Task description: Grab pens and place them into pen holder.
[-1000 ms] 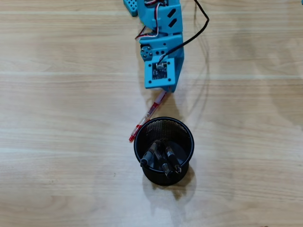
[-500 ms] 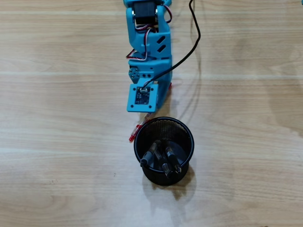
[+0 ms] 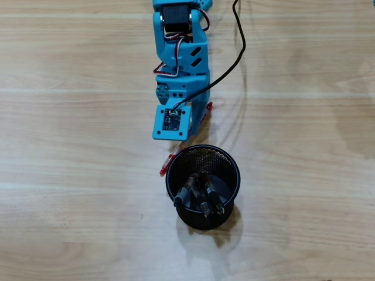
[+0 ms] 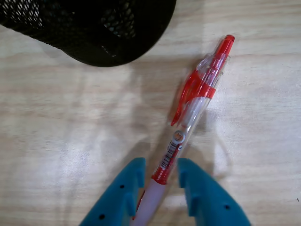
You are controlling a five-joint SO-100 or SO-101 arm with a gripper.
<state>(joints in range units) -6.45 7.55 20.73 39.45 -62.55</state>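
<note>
Fingers (image 4: 188, 188) of the blue gripper (image 4: 160, 172) are sitting a little apart, one each side of the red and clear pen (image 4: 195, 106), straddling its pale grip section just behind the red collar; a sliver of gap is showing on each side, so it is reading as bracketing, not yet clamping. Pen is lying flat on the wooden table (image 4: 61, 136), clip and red push-button end pointing away from the wrist camera.

Handling guess: light, stiff plastic barrel, smooth and round, so it is likely rolling or pivoting if pinched off-centre. The pale grip looks like the best hold; the clear barrel further up looks slicker.

Beside the pen's push-button end, the black mesh pen holder (image 4: 94, 28) is standing near but not touching it in the wrist view. From overhead, the pen (image 3: 166, 167) is running diagonally under the gripper (image 3: 179, 143), its red end poking out just beside the holder's rim (image 3: 234, 170). Three dark pens (image 3: 202, 196) are already leaning inside, toward the bottom side of that view, leaving the upper half open for dropping in. Table is offering plenty of free room all round, no edges close.
</note>
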